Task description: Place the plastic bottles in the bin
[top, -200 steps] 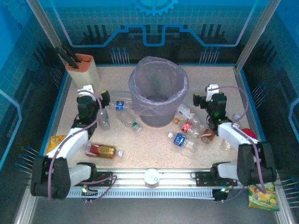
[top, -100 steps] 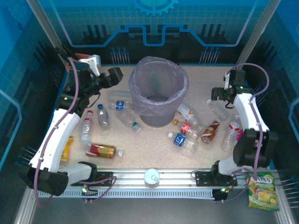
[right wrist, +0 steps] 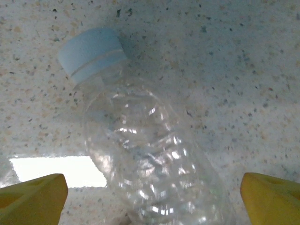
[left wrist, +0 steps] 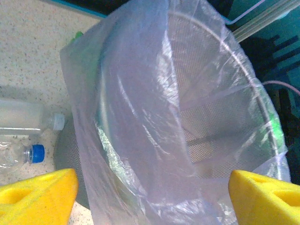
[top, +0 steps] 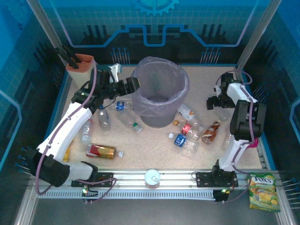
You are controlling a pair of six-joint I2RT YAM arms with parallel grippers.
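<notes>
Bin (top: 159, 91) centre, far side. Left gripper (left wrist: 150, 197) at its rim, jaws wide, empty. Right gripper (right wrist: 154, 194) jaws wide, straddling clear bottle (right wrist: 150, 154), not gripped. Other bottles (top: 183, 142) lie round the bin's base. Step: pick. Next: lower, close on bottle body.

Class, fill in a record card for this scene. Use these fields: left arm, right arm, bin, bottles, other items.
Left arm: left gripper open, holding nothing, beside the left rim of the bin.
Right arm: right gripper open, one finger on each side of a clear bottle with a pale blue cap, lying on the table.
Bin: upright, no bottle seen inside.
Bottles: other bottles lie on the table on both sides of the bin; amber-red bottle at near left.
Other items: knife block, silver can, candy bag.
</notes>
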